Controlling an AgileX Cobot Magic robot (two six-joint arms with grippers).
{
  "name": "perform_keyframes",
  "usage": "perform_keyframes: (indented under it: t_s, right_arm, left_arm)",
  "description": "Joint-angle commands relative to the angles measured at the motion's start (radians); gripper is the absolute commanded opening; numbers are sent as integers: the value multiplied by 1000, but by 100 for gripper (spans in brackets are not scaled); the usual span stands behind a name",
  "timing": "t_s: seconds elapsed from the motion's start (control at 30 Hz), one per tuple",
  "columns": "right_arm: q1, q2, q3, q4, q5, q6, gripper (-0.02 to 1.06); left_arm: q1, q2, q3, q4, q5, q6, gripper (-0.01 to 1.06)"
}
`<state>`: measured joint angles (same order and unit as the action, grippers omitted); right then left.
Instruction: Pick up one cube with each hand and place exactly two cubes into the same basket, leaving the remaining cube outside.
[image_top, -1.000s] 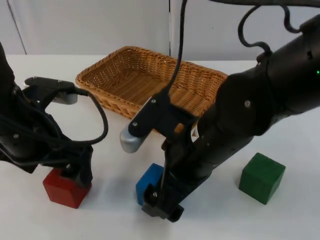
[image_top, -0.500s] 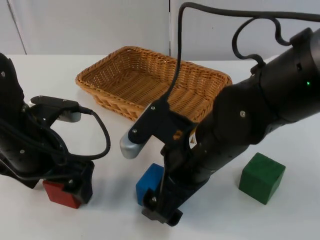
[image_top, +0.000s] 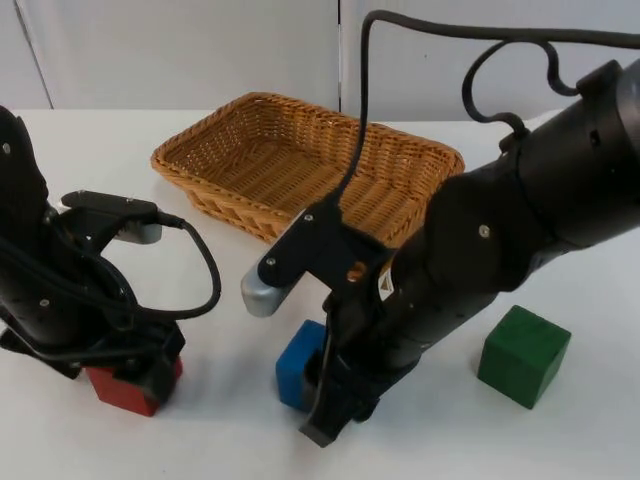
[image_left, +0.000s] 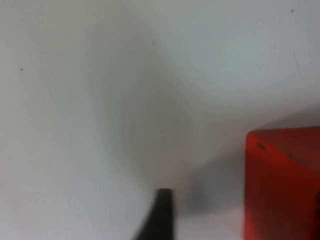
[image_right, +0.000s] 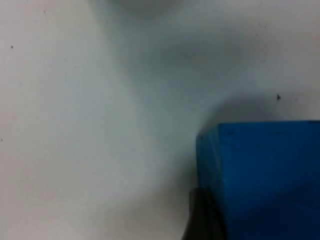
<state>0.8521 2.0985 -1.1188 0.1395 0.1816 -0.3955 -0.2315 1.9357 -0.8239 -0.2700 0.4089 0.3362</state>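
White table (image_top: 230, 440), no writing; left hand (image_top: 150, 375) on red cube (image_top: 118, 388).

Left arm bent low near the worktop's front left, left hand (image_top: 150, 375) pointing down, right arm reaching across from the upper right, right hand (image_top: 335, 405) lowered at front centre

No readable text, brand, number or sign anywhere; just a small orange-and-white sticker on the right arm (image_top: 388, 283), its print too small to make out
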Motion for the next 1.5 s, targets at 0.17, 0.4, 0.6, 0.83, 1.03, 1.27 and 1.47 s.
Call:
perform_keyframes:
  t_s: [0.17,0.4,0.6,0.83,1.03,1.27,1.47]
  right_arm:
    - [6,-99,-6,2,21,3,0]
    - [6,-223,-6,2,56,17,0]
    - [6,-339,-6,2,108,21,0]
    - [6,-471,-6,2,170,21,0]
    - [6,-525,-6,2,206,25,0]
    - [6,-532,-6,4,226,32,0]
    - [6,-532,-6,2,226,51,0]
  left_arm:
    - [-8,-22,-39,0,110,-2,0]
    - [-8,-131,-38,0,178,-13,0]
    - [-8,-290,-38,0,233,-31,0]
    - [-8,-461,-38,-2,272,-31,0]
    - [-8,-541,-38,2,277,-31,0]
    - [-8,-553,-38,30,285,-28,0]
    - [-8,-553,-38,28,281,-28,0]
